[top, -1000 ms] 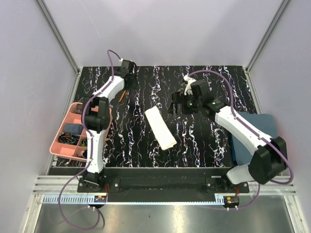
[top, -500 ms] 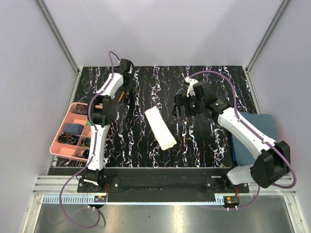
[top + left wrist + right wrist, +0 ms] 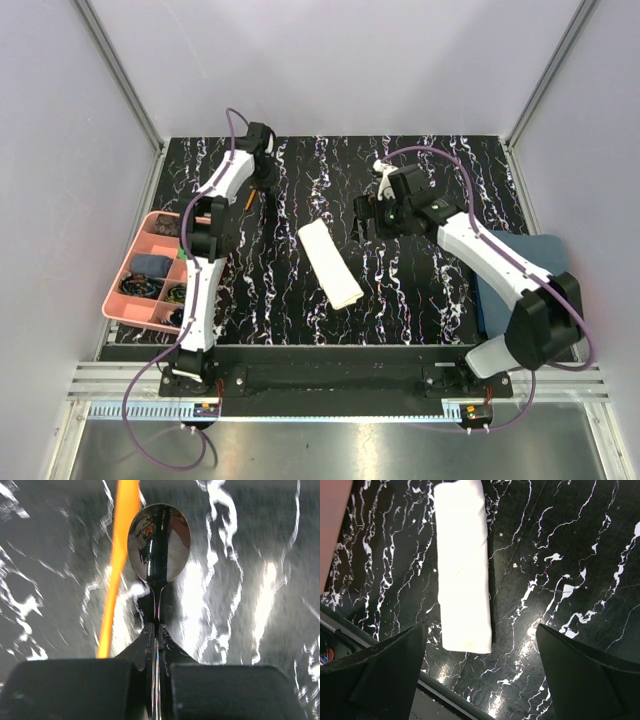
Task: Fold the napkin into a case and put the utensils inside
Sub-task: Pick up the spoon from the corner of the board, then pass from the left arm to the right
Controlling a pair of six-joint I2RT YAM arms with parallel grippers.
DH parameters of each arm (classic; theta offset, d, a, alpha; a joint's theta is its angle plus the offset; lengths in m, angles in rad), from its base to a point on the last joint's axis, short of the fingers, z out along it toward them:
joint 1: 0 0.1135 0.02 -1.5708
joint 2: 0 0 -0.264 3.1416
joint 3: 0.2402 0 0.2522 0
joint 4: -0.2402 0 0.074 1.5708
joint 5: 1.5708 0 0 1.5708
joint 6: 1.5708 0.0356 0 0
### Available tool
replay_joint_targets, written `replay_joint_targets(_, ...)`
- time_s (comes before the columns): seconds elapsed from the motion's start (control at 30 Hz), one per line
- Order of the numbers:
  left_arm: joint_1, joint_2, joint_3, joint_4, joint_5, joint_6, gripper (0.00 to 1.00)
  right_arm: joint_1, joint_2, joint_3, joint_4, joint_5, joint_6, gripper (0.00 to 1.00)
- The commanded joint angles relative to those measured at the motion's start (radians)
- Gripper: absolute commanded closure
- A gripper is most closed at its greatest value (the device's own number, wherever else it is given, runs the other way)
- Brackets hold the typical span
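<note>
The napkin lies folded into a narrow cream strip, the case [image 3: 330, 263], at the table's middle, and it also shows in the right wrist view [image 3: 464, 565]. At the back left, my left gripper [image 3: 156, 632] is shut on the thin handle of the silver spoon [image 3: 159, 542], whose shiny bowl points away from the camera. The orange-handled stick [image 3: 117, 570] lies on the table just left of the spoon. In the top view the left gripper [image 3: 262, 180] sits beside that stick [image 3: 248, 200]. My right gripper [image 3: 481, 625] hangs wide open just right of the case's far end, holding nothing.
A pink compartment tray [image 3: 150, 270] with small items stands at the left edge. A dark blue-grey towel [image 3: 525, 270] lies at the right edge under the right arm. The table's front rail [image 3: 395, 652] runs just below the case's near end.
My left gripper has closed on the spoon's handle. The right gripper shifted slightly left near the case and stayed open.
</note>
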Motion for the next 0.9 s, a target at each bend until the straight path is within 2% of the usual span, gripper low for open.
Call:
replay_joint_targets(0.0, -0.015, -0.238, -0.133, 0.015, 0.080, 0.001, 1.00, -0.032, 0.088, 0.085, -0.030, -0.069, -0.009, 0.00)
replay_joint_targets(0.2, -0.095, -0.582, -0.429, 0.038, 0.114, -0.030, 1.00, -0.092, 0.173, 0.164, -0.027, -0.253, 0.000, 0.01)
replay_joint_targets(0.23, -0.133, -0.661, -0.516, 0.045, 0.120, -0.032, 1.00, -0.101, 0.174, 0.174, -0.024, -0.284, 0.005, 0.02)
replay_joint_targets(0.3, -0.176, -0.735, -0.598, 0.057, 0.140, -0.033, 1.00, -0.103, 0.185, 0.210, -0.015, -0.372, 0.023, 0.06)
replay_joint_targets(0.43, -0.363, -0.916, -0.779, 0.084, 0.119, 0.020, 1.00, -0.127, 0.205, 0.269, -0.033, -0.457, 0.074, 0.12)
replay_joint_targets(0.5, -0.456, -0.949, -0.812, 0.090, 0.087, 0.059, 1.00, -0.138, 0.216, 0.290, -0.053, -0.524, 0.077, 0.17)
replay_joint_targets(0.6, -0.527, -0.990, -0.856, 0.087, 0.015, 0.097, 1.00, -0.139, 0.204, 0.264, -0.051, -0.584, 0.109, 0.21)
replay_joint_targets(0.77, -0.578, -1.033, -0.902, 0.100, -0.041, 0.152, 1.00, -0.138, 0.156, 0.166, -0.051, -0.569, 0.111, 0.27)
replay_joint_targets(0.87, -0.606, -1.039, -0.927, 0.100, -0.042, 0.177, 1.00, -0.139, 0.162, 0.145, -0.055, -0.641, 0.109, 0.36)
